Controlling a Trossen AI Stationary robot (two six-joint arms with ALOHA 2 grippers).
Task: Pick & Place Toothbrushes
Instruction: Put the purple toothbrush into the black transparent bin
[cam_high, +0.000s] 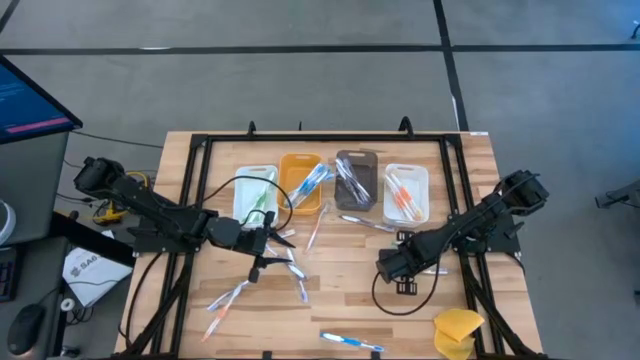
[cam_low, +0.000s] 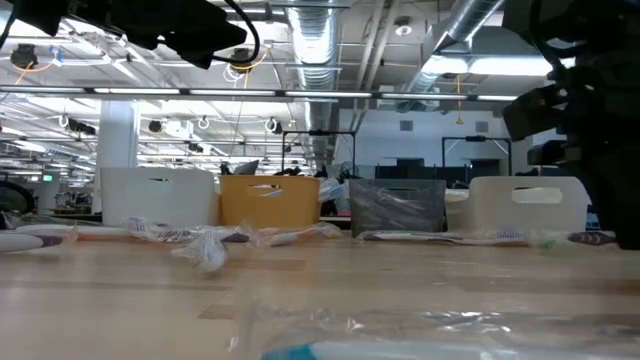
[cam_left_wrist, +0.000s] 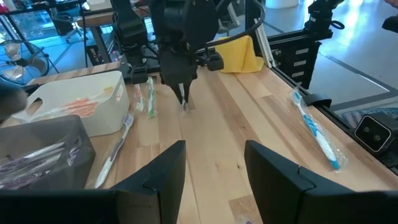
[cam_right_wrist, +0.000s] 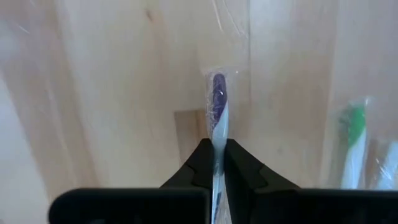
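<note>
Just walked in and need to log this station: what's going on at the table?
A two-armed robot is sorting wrapped toothbrushes into four bins along the far side of the table. The right hand is shut on a purple-headed toothbrush down at the tabletop. The left hand is open above the table, holding nothing. Several toothbrushes lie loose on the wood.

Light wooden desk (cam_high: 340, 290) edged by a black frame. Along its far side, four bins in a row: white bin (cam_high: 252, 190), orange bin (cam_high: 299, 180), grey bin (cam_high: 356, 178), white bin (cam_high: 407, 190). Nearer than the orange bin, scattered wrapped toothbrushes (cam_high: 297, 275); one blue toothbrush (cam_high: 351, 343) by the near edge. Well right of it, a yellow lump (cam_high: 457, 331) at the near corner.
</note>
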